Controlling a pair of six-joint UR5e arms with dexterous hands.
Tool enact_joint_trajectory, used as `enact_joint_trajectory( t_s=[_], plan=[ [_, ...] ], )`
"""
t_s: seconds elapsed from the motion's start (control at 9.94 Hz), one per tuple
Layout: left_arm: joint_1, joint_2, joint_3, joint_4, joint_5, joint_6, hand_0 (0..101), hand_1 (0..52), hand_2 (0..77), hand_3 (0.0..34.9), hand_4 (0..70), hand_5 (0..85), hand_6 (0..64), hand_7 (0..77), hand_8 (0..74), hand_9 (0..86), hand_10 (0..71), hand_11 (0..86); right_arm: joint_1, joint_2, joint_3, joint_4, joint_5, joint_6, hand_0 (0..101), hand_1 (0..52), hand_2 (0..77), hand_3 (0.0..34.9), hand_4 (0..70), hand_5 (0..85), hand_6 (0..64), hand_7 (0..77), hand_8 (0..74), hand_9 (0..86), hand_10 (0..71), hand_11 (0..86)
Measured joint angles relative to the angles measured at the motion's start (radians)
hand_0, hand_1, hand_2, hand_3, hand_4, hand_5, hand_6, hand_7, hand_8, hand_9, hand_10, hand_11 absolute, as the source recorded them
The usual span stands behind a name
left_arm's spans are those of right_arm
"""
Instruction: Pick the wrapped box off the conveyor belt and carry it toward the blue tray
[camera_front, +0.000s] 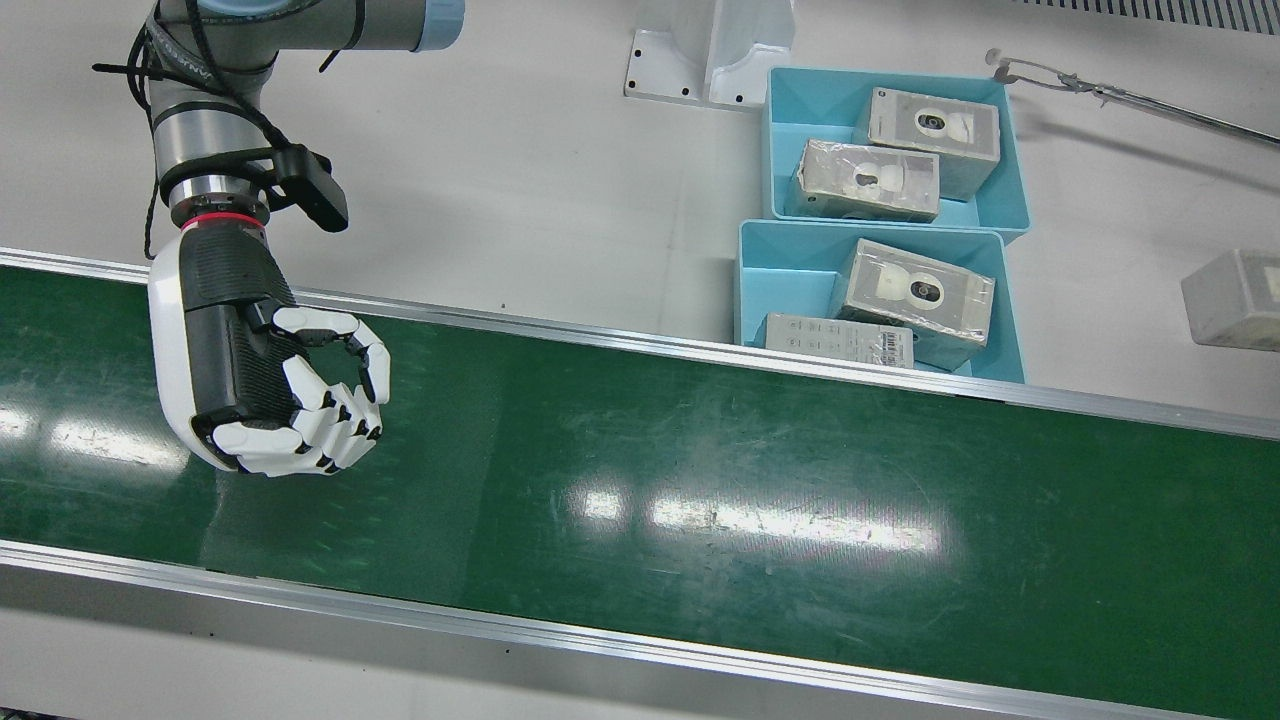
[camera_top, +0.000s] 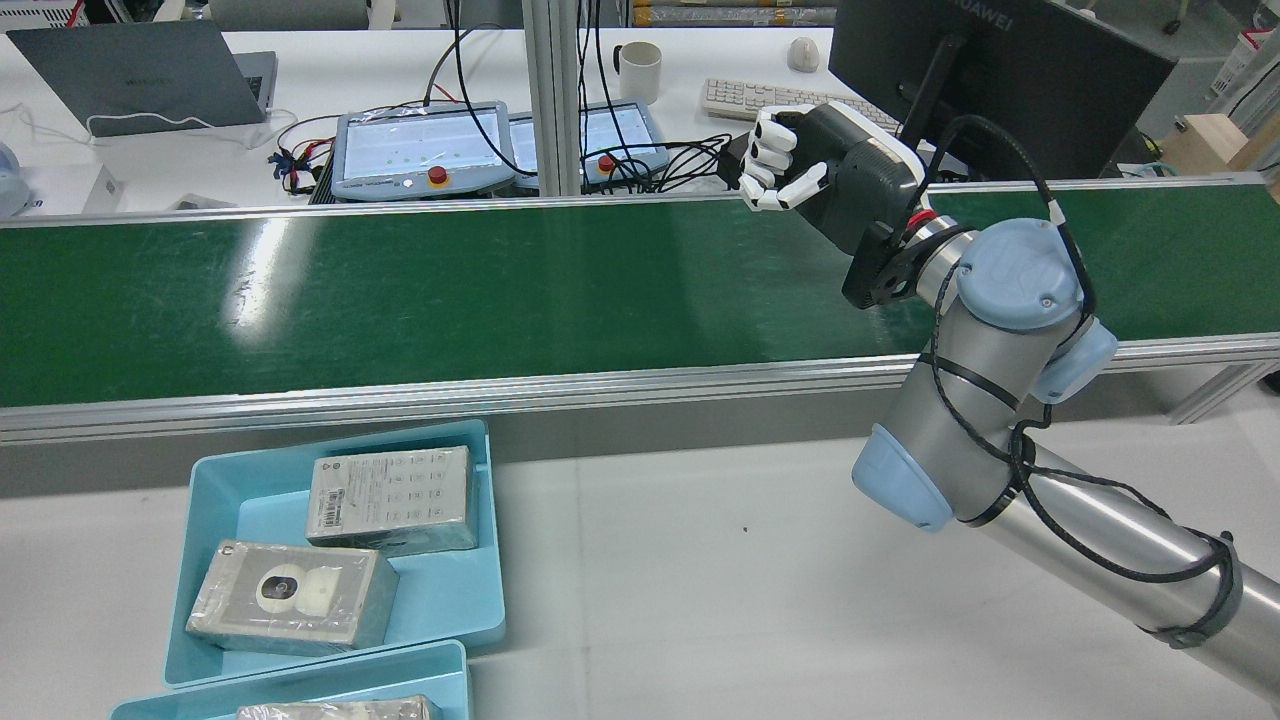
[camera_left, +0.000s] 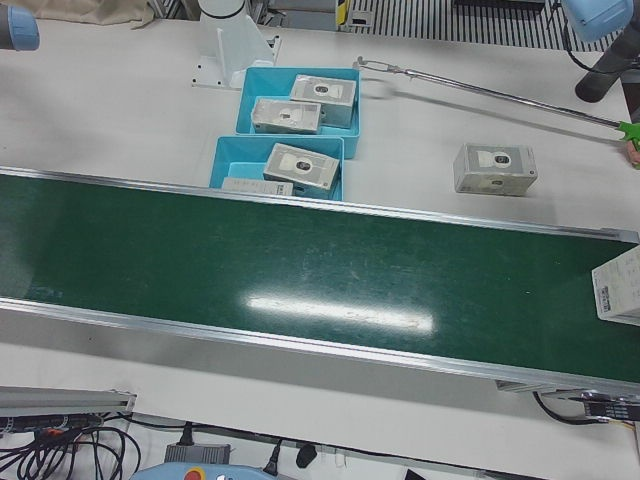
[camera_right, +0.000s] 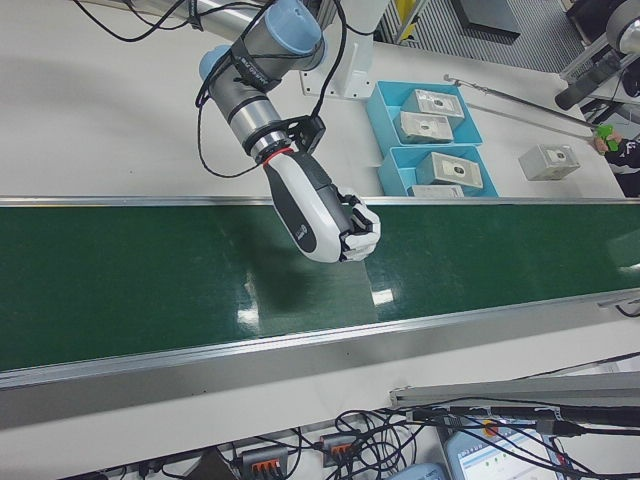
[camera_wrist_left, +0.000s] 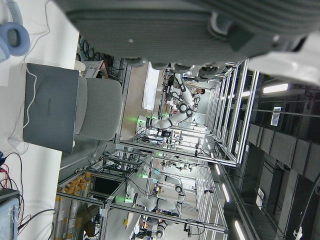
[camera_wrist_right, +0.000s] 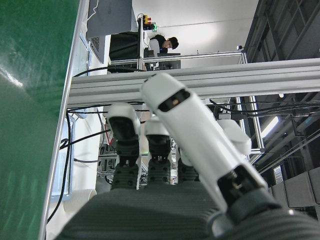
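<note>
While my right hand (camera_front: 270, 385) hangs over the green belt (camera_front: 700, 470), its fingers (camera_front: 340, 420) are curled in on nothing. One wrapped box (camera_left: 617, 285) rides the belt's far end, well apart from those fingers. I cannot tell how my left hand's (camera_wrist_left: 200, 35) fingers stand. Both blue trays (camera_front: 790, 110) hold boxes.

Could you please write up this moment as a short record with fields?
right hand: above the conveyor belt, fingers curled, holding nothing
left hand: its palm and fingertips show in its own view; state unclear
wrapped box: on the belt, at the right edge of the left-front view, far from the right hand
blue trays: two, beside the belt, two boxes in each
loose box: on the table, outside the trays
task stage: pick not yet begun
</note>
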Motion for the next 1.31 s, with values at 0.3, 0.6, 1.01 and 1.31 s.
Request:
enact_joint_trajectory(
  t_s=[0.3, 0.6, 1.01, 1.31],
  plan=[
    [0.000, 0.000, 0.000, 0.000, 0.000, 0.000, 0, 0.0, 0.5, 0.0, 0.0, 0.5, 0.0, 0.5, 0.5, 0.0, 0.5, 0.0, 0.016, 0.014, -0.009, 0.010, -0.015, 0.015, 61, 28.9, 37.1, 0.0, 51.8, 64.4, 61.6, 67.1, 42.0, 60.0, 44.7, 55.6],
    [0.000, 0.000, 0.000, 0.000, 0.000, 0.000, 0, 0.0, 1.1, 0.0, 0.0, 0.5, 0.0, 0.5, 0.5, 0.0, 0.5, 0.0, -0.001, 0.017, -0.001, 0.018, -0.016, 0.019, 58, 26.2, 25.6, 11.5, 26.2, 38.7, 43.1, 40.4, 11.4, 32.2, 0.0, 22.9],
    [0.000, 0.000, 0.000, 0.000, 0.000, 0.000, 0, 0.0, 1.1, 0.0, 0.0, 1.1, 0.0, 0.5, 0.5, 0.0, 0.5, 0.5, -0.019, 0.013, 0.019, 0.030, -0.014, 0.022, 55, 24.5, 25.1, 18.6, 14.2, 21.8, 2.7, 26.2, 0.0, 5.4, 0.0, 1.6],
    [0.000, 0.000, 0.000, 0.000, 0.000, 0.000, 0, 0.0, 0.5, 0.0, 0.0, 0.5, 0.0, 0.5, 0.5, 0.0, 0.5, 0.0, -0.020, 0.004, 0.035, 0.082, -0.012, 0.021, 53, 20.2, 21.3, 8.2, 17.5, 21.8, 8.7, 24.5, 0.0, 5.4, 0.0, 1.6]
  ],
)
